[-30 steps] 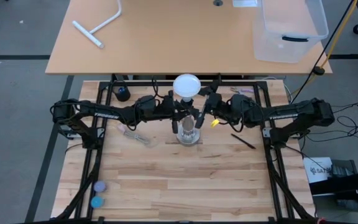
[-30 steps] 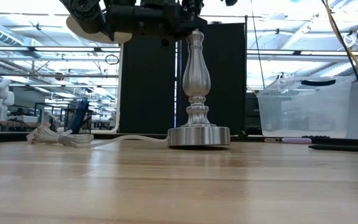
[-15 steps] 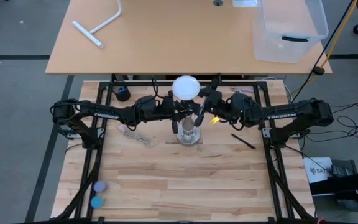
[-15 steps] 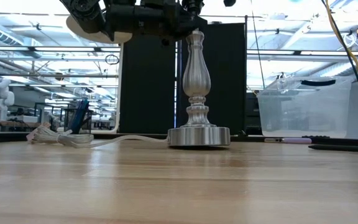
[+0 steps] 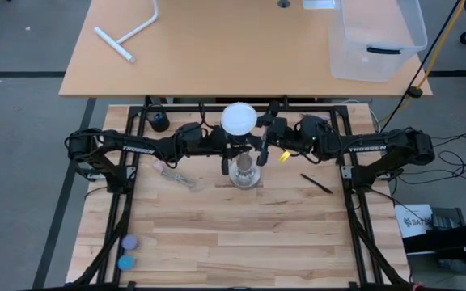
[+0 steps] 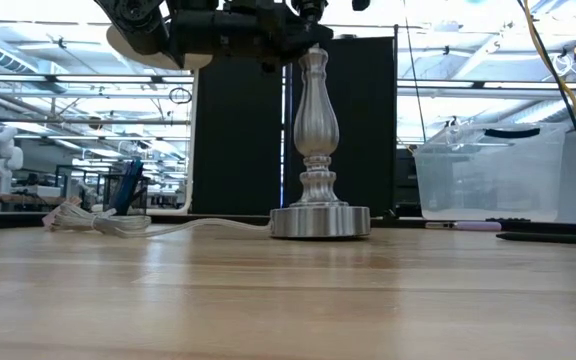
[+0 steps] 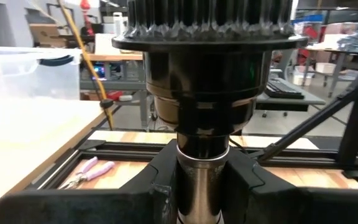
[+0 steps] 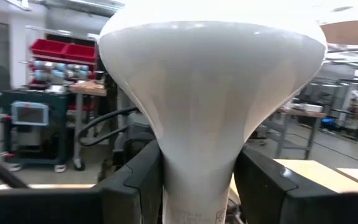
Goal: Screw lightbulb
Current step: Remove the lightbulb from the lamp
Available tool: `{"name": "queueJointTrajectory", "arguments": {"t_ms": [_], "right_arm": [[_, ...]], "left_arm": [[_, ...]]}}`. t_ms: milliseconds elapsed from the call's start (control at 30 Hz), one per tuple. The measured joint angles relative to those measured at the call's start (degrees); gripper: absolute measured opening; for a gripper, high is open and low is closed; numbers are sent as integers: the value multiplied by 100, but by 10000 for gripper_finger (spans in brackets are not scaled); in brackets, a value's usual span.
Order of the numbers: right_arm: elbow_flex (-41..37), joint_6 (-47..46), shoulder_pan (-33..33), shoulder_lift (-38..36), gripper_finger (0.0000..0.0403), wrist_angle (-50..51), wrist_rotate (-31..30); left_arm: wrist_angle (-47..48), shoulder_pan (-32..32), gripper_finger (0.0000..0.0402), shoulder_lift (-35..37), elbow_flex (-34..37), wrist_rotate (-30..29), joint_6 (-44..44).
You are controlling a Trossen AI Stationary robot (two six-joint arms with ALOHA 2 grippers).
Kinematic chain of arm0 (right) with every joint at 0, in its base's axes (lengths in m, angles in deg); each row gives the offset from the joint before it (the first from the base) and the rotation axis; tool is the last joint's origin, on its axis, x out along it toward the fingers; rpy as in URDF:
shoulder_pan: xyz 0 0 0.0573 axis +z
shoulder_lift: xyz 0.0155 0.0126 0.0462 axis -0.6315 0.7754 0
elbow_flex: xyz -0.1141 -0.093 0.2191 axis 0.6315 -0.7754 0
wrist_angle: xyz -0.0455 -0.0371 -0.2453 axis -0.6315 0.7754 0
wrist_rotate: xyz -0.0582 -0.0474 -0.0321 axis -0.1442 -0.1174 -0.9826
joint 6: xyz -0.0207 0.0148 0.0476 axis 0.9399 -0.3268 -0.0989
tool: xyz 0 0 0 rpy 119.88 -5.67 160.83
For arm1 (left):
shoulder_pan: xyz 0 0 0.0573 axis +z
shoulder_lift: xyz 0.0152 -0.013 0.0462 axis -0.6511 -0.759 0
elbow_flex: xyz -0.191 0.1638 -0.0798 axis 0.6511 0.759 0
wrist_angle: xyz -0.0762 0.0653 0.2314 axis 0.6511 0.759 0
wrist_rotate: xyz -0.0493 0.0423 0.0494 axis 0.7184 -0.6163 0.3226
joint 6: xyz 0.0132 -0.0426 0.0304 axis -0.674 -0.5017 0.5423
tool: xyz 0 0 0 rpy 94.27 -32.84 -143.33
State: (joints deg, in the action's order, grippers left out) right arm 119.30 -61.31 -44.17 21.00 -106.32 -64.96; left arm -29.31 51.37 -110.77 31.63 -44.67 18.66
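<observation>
Two pincers meet above the bench: left pincer clamped on the lamp post, right pincer clamped on the lightbulb neck above its socket. Tilted bulb may cross-thread.

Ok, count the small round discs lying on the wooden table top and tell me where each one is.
2. Both lie near the table's front-left corner: a lavender disc and a blue disc just in front of it. Others may be hidden under the arms.
</observation>
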Motion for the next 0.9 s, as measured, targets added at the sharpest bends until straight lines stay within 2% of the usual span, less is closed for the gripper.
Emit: {"name": "queueJointTrajectory", "arguments": {"t_ms": [200, 533, 700, 900], "right_arm": [[-2, -140, -277, -29, 155, 48, 911], [-2, -431, -866, -25, 155, -133, 2762], [46, -561, -980, -19, 155, -166, 3178], [70, -574, -1007, -19, 155, -157, 3331]], "left_arm": [[27, 0, 72, 2, 4, 317, 66], [30, 0, 72, 2, -7, 852, 108], [33, -2, 72, 2, -10, 1172, 113], [127, -2, 72, 2, -26, 1393, 200]]}}
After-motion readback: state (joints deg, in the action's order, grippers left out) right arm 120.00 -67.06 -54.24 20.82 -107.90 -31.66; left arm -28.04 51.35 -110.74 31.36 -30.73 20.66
